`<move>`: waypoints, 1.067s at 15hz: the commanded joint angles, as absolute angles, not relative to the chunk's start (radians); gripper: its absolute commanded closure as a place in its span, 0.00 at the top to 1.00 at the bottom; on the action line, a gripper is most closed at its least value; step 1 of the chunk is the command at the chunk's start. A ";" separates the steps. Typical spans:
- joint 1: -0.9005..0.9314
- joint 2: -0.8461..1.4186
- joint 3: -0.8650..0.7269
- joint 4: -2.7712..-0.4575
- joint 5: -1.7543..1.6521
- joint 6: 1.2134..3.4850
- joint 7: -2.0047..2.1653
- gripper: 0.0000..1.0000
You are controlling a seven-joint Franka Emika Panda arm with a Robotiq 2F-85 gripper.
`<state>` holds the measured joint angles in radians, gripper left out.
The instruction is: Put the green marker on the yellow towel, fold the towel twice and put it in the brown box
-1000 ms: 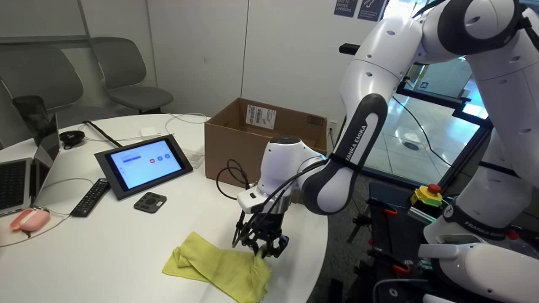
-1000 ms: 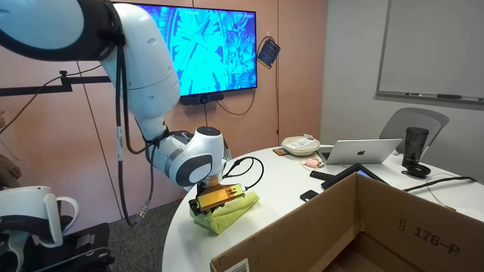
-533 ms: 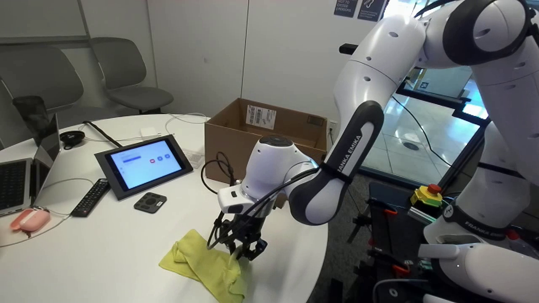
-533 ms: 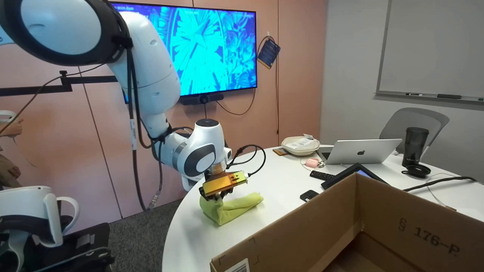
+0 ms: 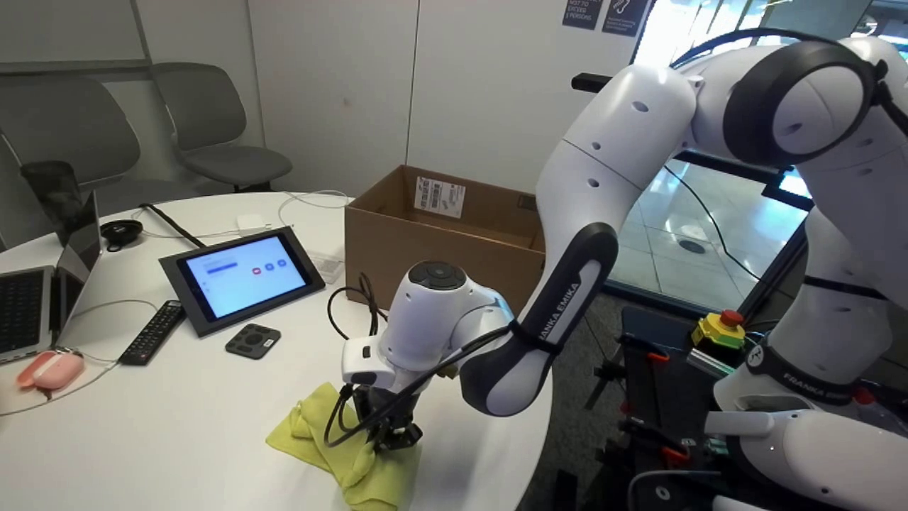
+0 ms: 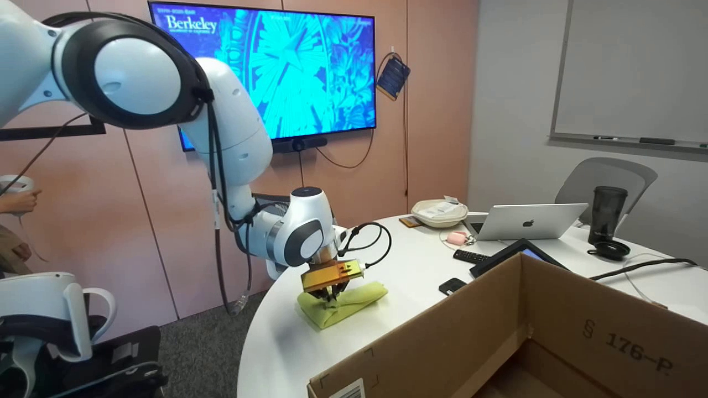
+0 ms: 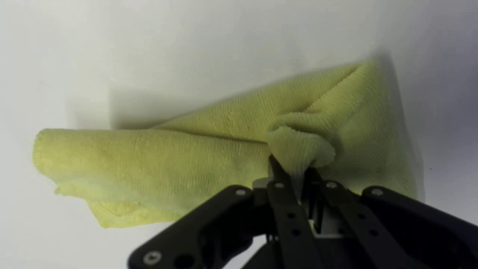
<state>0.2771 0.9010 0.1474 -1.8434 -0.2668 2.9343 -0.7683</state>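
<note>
The yellow towel (image 5: 319,422) lies folded on the white table in both exterior views (image 6: 359,298). In the wrist view the towel (image 7: 179,160) has a flap folded over, with a bunched bit rising between the fingers. My gripper (image 7: 293,175) is shut on this bunched part of the towel. In the exterior views the gripper (image 5: 383,440) is low, pointing down, its fingertips at the towel's upper surface (image 6: 327,296). The green marker is not seen on the table; I cannot tell if it is inside the towel. The open brown box (image 5: 411,255) stands behind the arm, also showing large in an exterior view (image 6: 442,337).
A tablet screen (image 5: 245,277), a black puck remote (image 5: 253,341), a long remote (image 5: 151,332), a pink earbud case (image 5: 53,370) and a laptop (image 5: 28,305) stand on the table. A tumbler (image 6: 607,213) and a food container (image 6: 440,213) are farther off. The table's rounded edge (image 5: 543,454) is near the towel.
My gripper has carried the held towel edge inward from the table's rim, over the rest of the towel, and has come down lower onto it. The towel's near end is folded over.
</note>
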 commanded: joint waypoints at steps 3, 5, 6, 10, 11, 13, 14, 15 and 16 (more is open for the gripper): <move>0.302 0.982 0.108 -1.724 -0.322 2.897 -0.634 0.08; 0.289 0.976 0.121 -1.717 -0.332 2.879 -0.613 0.34; 0.283 0.972 0.126 -1.717 -0.336 2.874 -0.606 0.42; 0.257 0.952 0.151 -1.706 -0.335 2.828 -0.602 0.72; 0.251 0.948 0.155 -1.704 -0.333 2.823 -0.601 0.81; 0.232 0.940 0.167 -1.693 -0.322 2.815 -0.595 0.98; 0.226 0.942 0.169 -1.681 -0.318 2.811 -0.587 1.00; 0.218 0.942 0.174 -1.670 -0.313 2.807 -0.579 1.00; 0.210 0.944 0.176 -1.659 -0.311 2.804 -0.572 1.00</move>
<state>0.2396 0.9521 0.1523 -1.6930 -0.3099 2.8358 -0.6038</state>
